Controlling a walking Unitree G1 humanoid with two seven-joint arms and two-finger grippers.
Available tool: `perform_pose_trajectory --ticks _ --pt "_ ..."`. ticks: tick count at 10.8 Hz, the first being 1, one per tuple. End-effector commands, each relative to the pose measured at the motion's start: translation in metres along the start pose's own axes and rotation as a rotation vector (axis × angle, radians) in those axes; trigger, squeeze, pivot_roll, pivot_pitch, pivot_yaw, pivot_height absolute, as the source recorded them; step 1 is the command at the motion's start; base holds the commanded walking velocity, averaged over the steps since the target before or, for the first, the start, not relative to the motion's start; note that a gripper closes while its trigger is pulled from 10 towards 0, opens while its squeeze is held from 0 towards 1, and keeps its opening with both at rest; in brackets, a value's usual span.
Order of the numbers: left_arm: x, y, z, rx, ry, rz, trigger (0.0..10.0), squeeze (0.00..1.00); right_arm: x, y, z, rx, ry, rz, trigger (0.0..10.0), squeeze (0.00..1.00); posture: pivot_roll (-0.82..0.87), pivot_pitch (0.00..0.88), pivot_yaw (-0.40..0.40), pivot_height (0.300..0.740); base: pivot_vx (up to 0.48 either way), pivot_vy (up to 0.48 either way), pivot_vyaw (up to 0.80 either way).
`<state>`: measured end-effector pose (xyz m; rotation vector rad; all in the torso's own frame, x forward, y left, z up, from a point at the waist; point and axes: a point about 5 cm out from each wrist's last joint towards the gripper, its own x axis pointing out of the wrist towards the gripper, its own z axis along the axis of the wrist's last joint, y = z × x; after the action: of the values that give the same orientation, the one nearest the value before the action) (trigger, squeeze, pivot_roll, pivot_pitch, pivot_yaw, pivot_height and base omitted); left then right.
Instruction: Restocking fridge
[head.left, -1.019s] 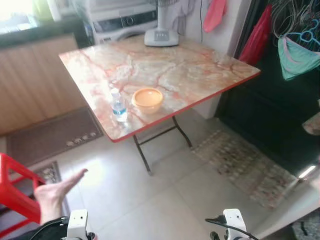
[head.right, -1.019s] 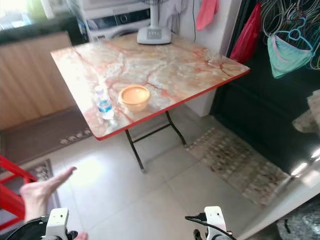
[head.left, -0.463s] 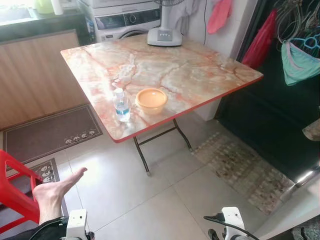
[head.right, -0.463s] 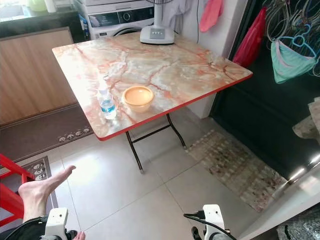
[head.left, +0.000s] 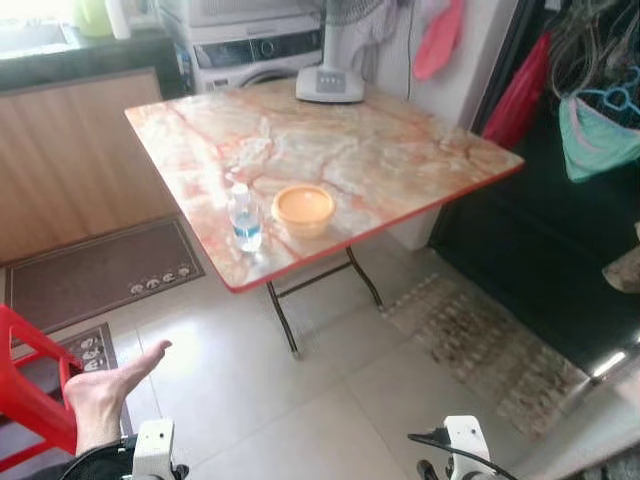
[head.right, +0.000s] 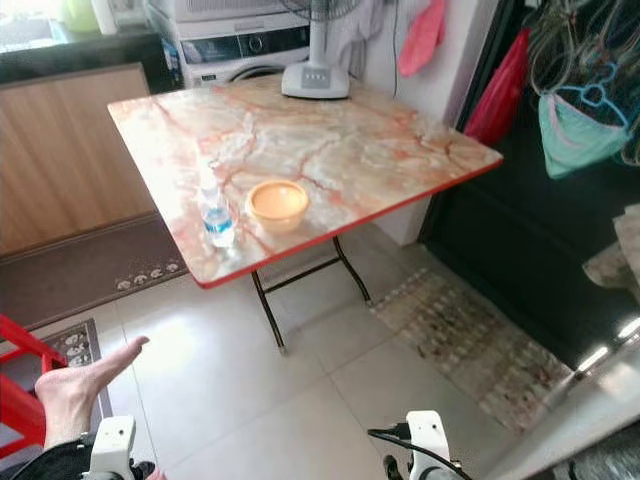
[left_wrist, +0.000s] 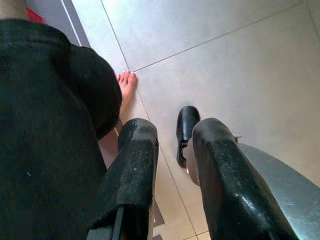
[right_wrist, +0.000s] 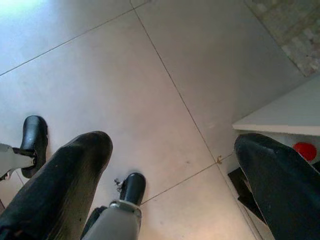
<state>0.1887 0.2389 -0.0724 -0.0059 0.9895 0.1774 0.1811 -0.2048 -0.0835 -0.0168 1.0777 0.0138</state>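
A small clear water bottle (head.left: 245, 217) with a blue label stands upright near the front left edge of the marble-patterned folding table (head.left: 400, 150). An orange bowl (head.left: 303, 208) sits just right of the bottle. Both arms hang low, well short of the table, their wrists at the bottom of the eye views. My left gripper (left_wrist: 172, 132) points at the tiled floor, its fingers a little apart with nothing between them. My right gripper (right_wrist: 172, 145) is open wide over the floor, also empty.
A person's foot (head.left: 105, 385) reaches in at lower left, and a bare foot (left_wrist: 126, 85) stands beside my left arm. A red chair (head.left: 25, 390) is at far left. A fan base (head.left: 329, 84), a washing machine (head.left: 250, 50), a doormat (head.left: 100, 275) and a rug (head.left: 480, 340) surround the table.
The head views have shifted slightly with the camera. The bottle, the bowl and the table keep their places, and the person's foot stays at lower left.
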Motion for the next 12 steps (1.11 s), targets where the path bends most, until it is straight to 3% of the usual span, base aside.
perform_pose_trajectory --ticks 1,12 --pt "-0.0002 0.0013 -0.002 -0.008 0.014 -0.001 10.0 0.0 0.0001 -0.0005 0.0028 0.015 -0.008 -0.002 10.0 0.0 0.04 0.0 -0.031 0.74 0.281 0.0 0.0" --pt "-0.0003 0.0029 -0.0015 0.001 0.013 -0.002 10.0 0.0 0.0003 0.0016 0.0029 -0.02 0.005 0.02 10.0 0.0 0.04 0.0 -0.027 0.74 0.3 0.0 0.0"
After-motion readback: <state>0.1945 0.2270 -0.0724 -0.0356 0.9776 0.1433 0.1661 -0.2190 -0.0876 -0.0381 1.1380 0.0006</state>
